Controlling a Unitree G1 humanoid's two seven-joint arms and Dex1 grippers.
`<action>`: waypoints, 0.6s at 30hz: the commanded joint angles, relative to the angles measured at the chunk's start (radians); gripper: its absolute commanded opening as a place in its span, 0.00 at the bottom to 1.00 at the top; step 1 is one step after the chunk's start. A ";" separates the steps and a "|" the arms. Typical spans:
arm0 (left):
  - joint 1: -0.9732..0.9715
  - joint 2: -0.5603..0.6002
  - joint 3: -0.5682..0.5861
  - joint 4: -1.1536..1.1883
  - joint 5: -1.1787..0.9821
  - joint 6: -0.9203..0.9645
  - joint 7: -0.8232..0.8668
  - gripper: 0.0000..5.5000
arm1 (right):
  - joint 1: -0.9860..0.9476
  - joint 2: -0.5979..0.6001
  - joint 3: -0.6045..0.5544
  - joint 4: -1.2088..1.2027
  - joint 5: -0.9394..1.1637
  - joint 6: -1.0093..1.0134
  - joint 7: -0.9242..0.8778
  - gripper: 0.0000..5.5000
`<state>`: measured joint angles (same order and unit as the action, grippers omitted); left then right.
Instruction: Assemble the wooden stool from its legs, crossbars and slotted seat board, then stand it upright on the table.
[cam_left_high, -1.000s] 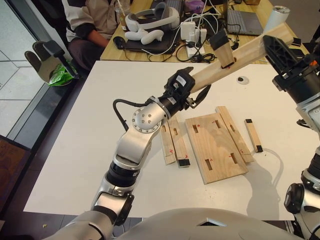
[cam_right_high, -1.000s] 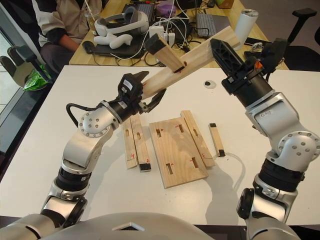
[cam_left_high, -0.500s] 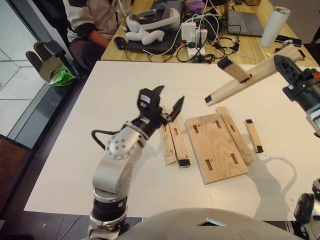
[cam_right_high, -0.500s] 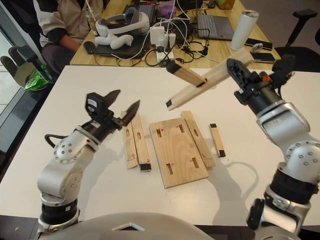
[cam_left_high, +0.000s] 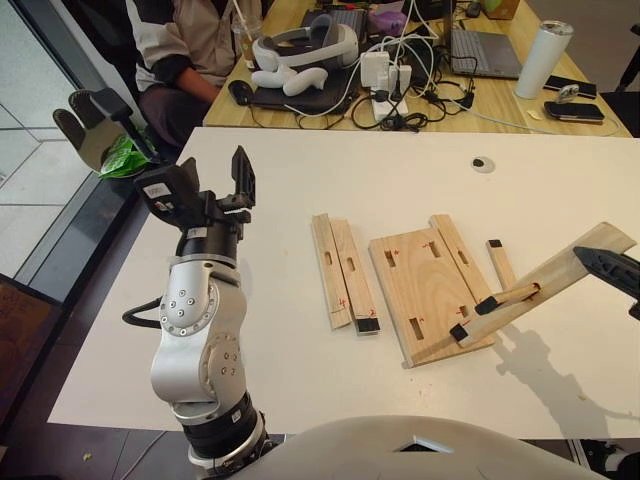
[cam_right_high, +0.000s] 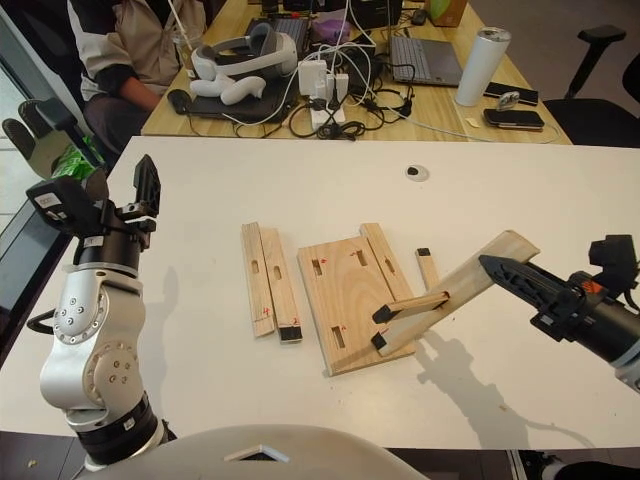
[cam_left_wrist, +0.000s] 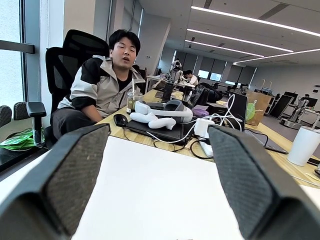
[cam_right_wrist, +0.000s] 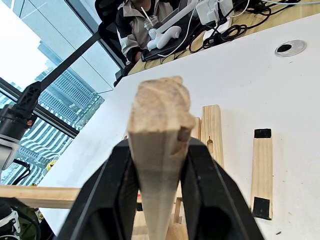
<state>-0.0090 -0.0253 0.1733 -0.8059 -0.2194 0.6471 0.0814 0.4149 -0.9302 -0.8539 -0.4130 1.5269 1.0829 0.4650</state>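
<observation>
The right gripper's (cam_right_wrist: 159, 147) jaws clamp a leg (cam_right_high: 465, 275) with 1 crossbar (cam_right_high: 415, 303) plugged in. Its black-capped lower end is at the near right corner of the seat board (cam_right_high: 345, 290), which lies flat on the tabletop (cam_right_high: 230, 190). Red pen marks (cam_right_high: 318, 264) by the slots are unreadable. The left gripper (cam_right_high: 120, 188) is raised at the left edge, jaws spread, empty.

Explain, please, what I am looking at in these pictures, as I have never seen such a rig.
This is a humanoid robot with two arms, each ending in a two-fingered gripper. Two pictures come from its head, looking down on the table; two from its wrists. The left gripper is raised, open and empty. The right gripper holds a leg with a crossbar fitted in. On the table lie the slotted board and four loose wooden pieces.
</observation>
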 joint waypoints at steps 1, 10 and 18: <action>0.029 -0.022 -0.047 -0.013 0.021 -0.011 0.027 0.66 | -0.046 -0.035 0.028 0.019 -0.083 -0.024 0.023 0.18; 0.036 -0.017 -0.083 -0.007 0.028 -0.014 0.026 0.66 | -0.036 0.125 0.090 -0.099 -0.081 -0.110 -0.099 0.18; 0.025 -0.003 -0.094 0.011 0.042 -0.030 0.016 0.66 | -0.045 0.233 0.179 -0.188 -0.079 -0.226 -0.262 0.18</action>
<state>0.0218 -0.0387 0.0898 -0.8089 -0.1868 0.6235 0.1017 0.3778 -0.7104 -0.7150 -0.5821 1.4640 0.8542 0.2453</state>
